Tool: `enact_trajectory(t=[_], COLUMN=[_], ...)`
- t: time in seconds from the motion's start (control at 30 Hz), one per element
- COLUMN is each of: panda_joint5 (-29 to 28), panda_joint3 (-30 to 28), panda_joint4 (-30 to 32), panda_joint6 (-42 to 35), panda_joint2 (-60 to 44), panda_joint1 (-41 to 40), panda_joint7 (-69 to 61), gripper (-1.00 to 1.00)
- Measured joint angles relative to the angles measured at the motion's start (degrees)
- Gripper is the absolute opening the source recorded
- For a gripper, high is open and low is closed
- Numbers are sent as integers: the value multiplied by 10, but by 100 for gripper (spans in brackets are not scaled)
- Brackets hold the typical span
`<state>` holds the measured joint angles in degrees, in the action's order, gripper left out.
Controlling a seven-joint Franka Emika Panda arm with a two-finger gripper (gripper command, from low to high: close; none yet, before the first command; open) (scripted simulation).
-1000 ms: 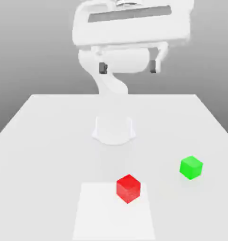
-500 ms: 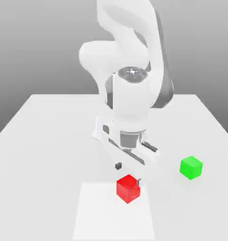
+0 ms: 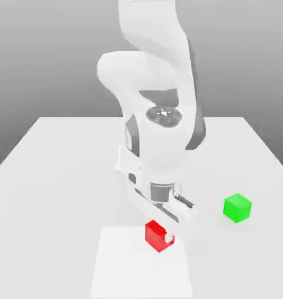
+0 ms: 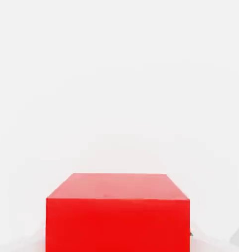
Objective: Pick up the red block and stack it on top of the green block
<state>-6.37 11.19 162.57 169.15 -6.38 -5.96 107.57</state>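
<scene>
End effector (image 3: 159, 232) clamped on red block (image 3: 155, 235); green block (image 3: 237, 207) sits well apart, unobstructed.

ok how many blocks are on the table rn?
2. The red block sits on the pale square patch near the front of the table, under the arm's hand. The green block stands apart, toward the exterior view's right. None appear hidden.

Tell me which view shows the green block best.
The exterior view: the green block sits in full sight on the table, toward that view's right, apart from the red block. The hand view gives the red block instead.
</scene>
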Motion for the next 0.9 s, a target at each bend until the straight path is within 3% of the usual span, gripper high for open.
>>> enact_trajectory(t=[0.2, 0.6, 0.9], panda_joint5=[83, 212, 80], panda_joint3=[16, 207, 259], panda_joint4=[15, 18, 12], panda_joint6=[-77, -163, -114], panda_joint2=[93, 192, 120], panda_joint1=[28, 220, 164], panda_joint7=[-43, 276, 404], gripper=[-100, -100, -100])
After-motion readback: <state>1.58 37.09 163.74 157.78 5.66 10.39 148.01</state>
